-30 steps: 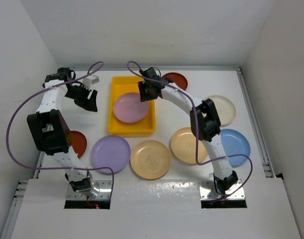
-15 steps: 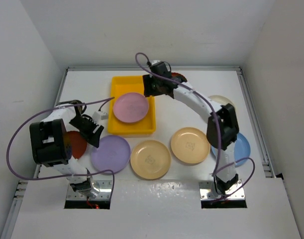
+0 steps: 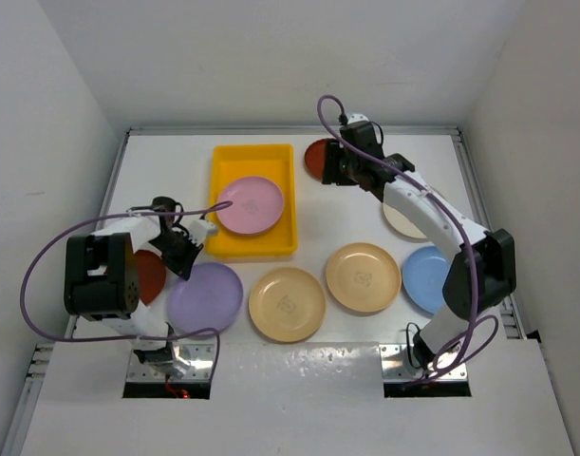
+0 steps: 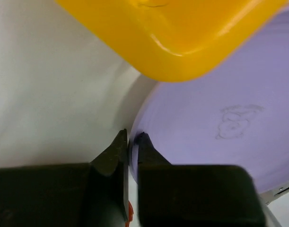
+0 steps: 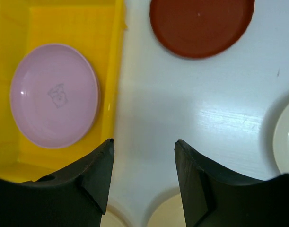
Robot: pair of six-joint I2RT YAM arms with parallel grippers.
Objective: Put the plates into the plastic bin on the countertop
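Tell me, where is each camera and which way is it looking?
Top external: above and behind the robot, looking down at the glossy white table; left arm and right arm show.
Left wrist: on the left arm, close over the round purple plastic plate; left gripper closes at its rim.
Right wrist: on the right arm, looking down; open right gripper at the bottom.
Shared: top and right wrist show the round pink plastic plate in the bright yellow plastic bin.

place: robot lab cell | evid: plain white walls [image 3: 271, 57], white tabletop [image 3: 166, 171], 2 bolted arms [image 3: 432, 214]
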